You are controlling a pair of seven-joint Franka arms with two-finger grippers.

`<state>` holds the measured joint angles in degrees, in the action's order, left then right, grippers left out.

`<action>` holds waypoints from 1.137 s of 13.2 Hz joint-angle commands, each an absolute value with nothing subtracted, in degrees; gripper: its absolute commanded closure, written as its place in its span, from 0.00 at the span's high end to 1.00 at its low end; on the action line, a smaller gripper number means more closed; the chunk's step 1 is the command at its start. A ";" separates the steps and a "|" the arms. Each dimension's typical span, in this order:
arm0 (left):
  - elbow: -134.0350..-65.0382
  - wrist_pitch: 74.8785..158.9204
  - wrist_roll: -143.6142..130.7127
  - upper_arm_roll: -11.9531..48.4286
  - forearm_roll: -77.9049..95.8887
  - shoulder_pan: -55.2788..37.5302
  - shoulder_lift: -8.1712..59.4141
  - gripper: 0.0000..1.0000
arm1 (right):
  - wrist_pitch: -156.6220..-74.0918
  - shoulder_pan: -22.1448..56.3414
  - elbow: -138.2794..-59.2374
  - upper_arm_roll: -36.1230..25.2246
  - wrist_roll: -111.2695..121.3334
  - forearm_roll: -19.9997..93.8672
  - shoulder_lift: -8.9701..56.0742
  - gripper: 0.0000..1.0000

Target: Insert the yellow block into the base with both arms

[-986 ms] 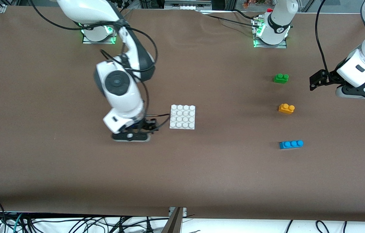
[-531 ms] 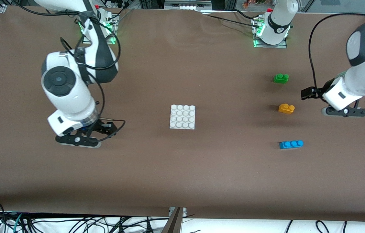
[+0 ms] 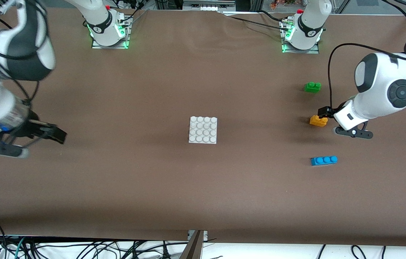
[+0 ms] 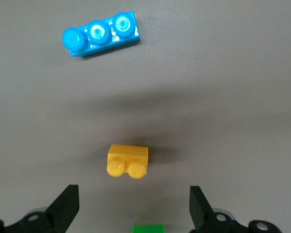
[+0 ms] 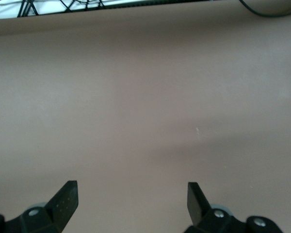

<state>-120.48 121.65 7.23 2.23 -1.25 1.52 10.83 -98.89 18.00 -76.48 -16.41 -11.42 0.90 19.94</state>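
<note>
The left gripper (image 3: 323, 112) is held over the table with its jaws spread wide and empty; the yellow block (image 3: 318, 121) lies just beside and below it, untouched. The base (image 3: 203, 130) sits well apart, mid-table. The right gripper (image 3: 57, 135) is held open over bare table (image 3: 123, 187), well apart from the base.

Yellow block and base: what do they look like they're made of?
Yellow block: apparently moulded plastic, smooth, slightly glossy, with two rounded studs. Base: probably white plastic too, with uniform moulded studs and a duller, more matte look.
</note>
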 commanded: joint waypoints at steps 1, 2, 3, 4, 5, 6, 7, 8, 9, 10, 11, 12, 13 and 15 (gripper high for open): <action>-129.18 130.76 13.17 2.55 -0.88 5.09 9.23 1.00 | -97.03 11.54 -78.74 -11.01 -9.41 1.32 16.36 1.00; -130.33 131.22 13.18 2.55 -0.53 5.18 9.75 1.00 | -97.03 8.29 -79.45 -9.33 -6.27 1.32 15.39 1.00; -130.52 131.31 13.44 2.55 -0.09 5.19 10.28 1.00 | -96.86 5.91 -79.98 -8.71 -0.67 1.32 14.68 1.00; -130.52 131.57 13.62 2.64 -0.09 5.19 11.15 1.00 | -96.68 4.67 -81.55 -8.70 1.91 1.41 13.20 1.00; -130.69 132.44 13.71 2.64 -0.09 5.19 11.77 1.00 | -96.51 3.01 -85.39 -8.61 1.85 1.75 11.01 1.00; -130.95 133.32 13.62 2.72 -0.09 5.10 12.47 1.00 | -95.63 2.21 -87.60 -8.53 1.85 1.76 9.33 1.00; -131.31 135.24 13.62 2.81 -0.09 5.10 13.26 1.00 | -93.10 1.50 -88.41 -8.53 1.76 1.58 8.53 1.00; -132.09 137.96 13.71 2.81 -0.09 5.10 14.14 1.00 | -93.08 1.41 -88.07 -8.53 1.58 1.41 8.00 1.00; -133.14 140.25 13.71 2.81 -0.09 5.10 14.76 1.00 | -93.16 1.32 -88.07 -8.53 1.41 1.41 7.91 1.00; -133.85 142.62 13.88 2.81 -0.17 5.10 15.55 1.00 | -93.25 1.32 -87.98 -8.53 2.10 1.15 7.74 1.00; -134.29 144.30 15.10 2.81 -0.18 5.18 16.43 1.00 | -93.16 1.23 -87.98 -8.53 2.28 1.06 6.86 1.00; -134.30 144.93 15.38 2.81 -0.18 5.19 17.04 1.00 | -92.38 1.23 -87.98 -7.92 2.29 1.14 6.25 1.00; -134.30 145.11 15.38 2.81 -0.09 5.19 17.31 1.00 | -92.46 1.23 -88.41 -6.69 1.76 0.79 5.63 1.00; -134.30 145.54 15.38 2.81 -0.09 5.19 17.66 1.00 | -92.90 0.71 -87.98 -6.59 2.28 0.97 5.45 1.00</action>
<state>-134.02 144.57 13.36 2.67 -1.20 4.97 17.85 -92.79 2.23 -86.24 -7.87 1.24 1.07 7.58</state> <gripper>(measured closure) 0.000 0.000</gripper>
